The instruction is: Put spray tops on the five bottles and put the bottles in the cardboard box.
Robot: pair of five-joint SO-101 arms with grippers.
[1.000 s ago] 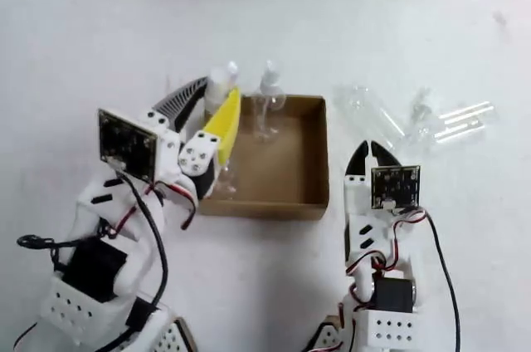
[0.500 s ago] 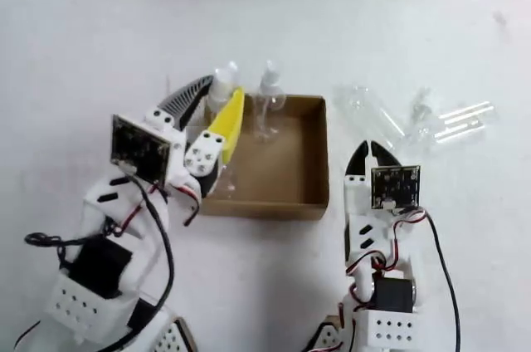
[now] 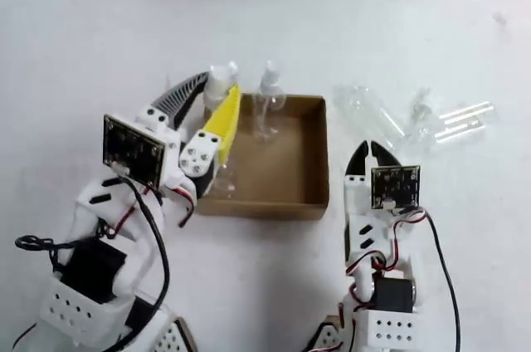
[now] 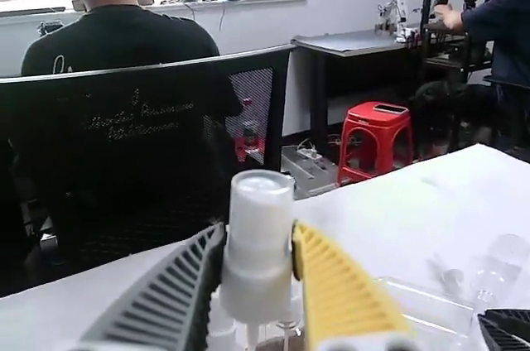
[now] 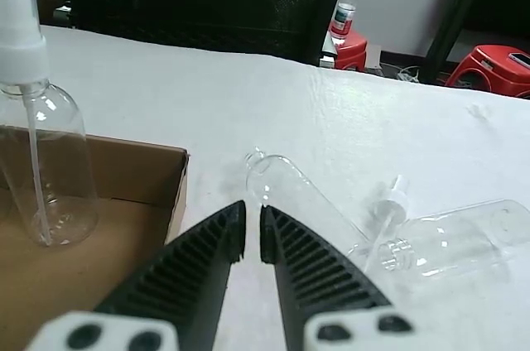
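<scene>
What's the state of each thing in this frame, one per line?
Cardboard box: open.
Held spray top: loose, upright, above the box's left edge.
Left tool: shut on its spray top.
Right tool: slightly open, empty.
Boxed bottles: capped, standing upright.
Near loose bottle: uncapped, lying flat.
Far loose bottle: uncapped, lying flat.

Two bottles wear spray tops: both stand inside the single cardboard box, just past the fingertips of the left gripper (image 3: 220, 86), which pinch a loose spray top. Beyond the fingertips of the right gripper (image 5: 252, 214) lie at least two uncapped bottles, a nearer bottle (image 5: 286, 189) and a farther bottle (image 5: 464, 239), with one loose spray top (image 5: 389, 200) between them. The clear pieces overlap there, so the full count cannot be told.
</scene>
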